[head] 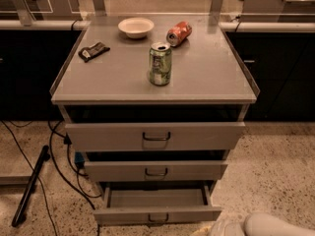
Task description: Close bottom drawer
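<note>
The grey metal cabinet [152,77] has three drawers. The bottom drawer [157,214] stands pulled out the farthest, its flat front low in the view with a small dark loop handle [158,219]; its inside shows empty. My gripper [224,228] is at the bottom edge of the view, just right of the bottom drawer's front right corner, at the end of the white arm [278,225]. It is mostly cut off by the frame edge.
The middle drawer [155,170] and the top drawer [155,135] also stand slightly out. On top are a green can [160,64], a tipped red can [178,33], a white bowl [136,27] and a dark packet [93,51]. Cables and a black bar [30,186] lie on the floor to the left.
</note>
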`<state>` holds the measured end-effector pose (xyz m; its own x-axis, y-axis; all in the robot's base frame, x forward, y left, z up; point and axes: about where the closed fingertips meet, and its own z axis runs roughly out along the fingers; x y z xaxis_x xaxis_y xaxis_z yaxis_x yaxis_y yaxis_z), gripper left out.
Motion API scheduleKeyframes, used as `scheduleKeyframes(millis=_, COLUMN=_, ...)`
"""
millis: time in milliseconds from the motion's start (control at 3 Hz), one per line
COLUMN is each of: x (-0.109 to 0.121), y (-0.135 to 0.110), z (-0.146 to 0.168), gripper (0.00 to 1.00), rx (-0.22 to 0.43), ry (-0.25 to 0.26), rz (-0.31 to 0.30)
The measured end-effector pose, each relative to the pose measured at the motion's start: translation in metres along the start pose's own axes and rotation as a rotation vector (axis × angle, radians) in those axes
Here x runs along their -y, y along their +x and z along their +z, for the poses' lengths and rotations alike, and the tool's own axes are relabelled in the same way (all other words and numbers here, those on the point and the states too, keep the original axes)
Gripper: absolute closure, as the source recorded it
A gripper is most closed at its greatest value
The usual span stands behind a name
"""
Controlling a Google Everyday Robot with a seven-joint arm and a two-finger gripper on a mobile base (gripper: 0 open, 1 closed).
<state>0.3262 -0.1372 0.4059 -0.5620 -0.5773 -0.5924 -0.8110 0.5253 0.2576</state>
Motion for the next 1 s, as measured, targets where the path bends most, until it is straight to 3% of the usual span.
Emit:
scheduleKeyframes(millis=333, x=0.033, y=0.016, z=0.032, gripper=1.0, rx=0.093, ry=0.095, rz=-0.048)
scheduleKeyframes(millis=667, x=0.068, y=0.037, z=0.076, gripper=1.0, rx=0.123, ry=0.182, rz=-0.148)
scheduleKeyframes(millis=1000, x=0.061, y=0.044, z=0.09, gripper=1.0, rx=0.129, ry=0.164, rz=-0.145)
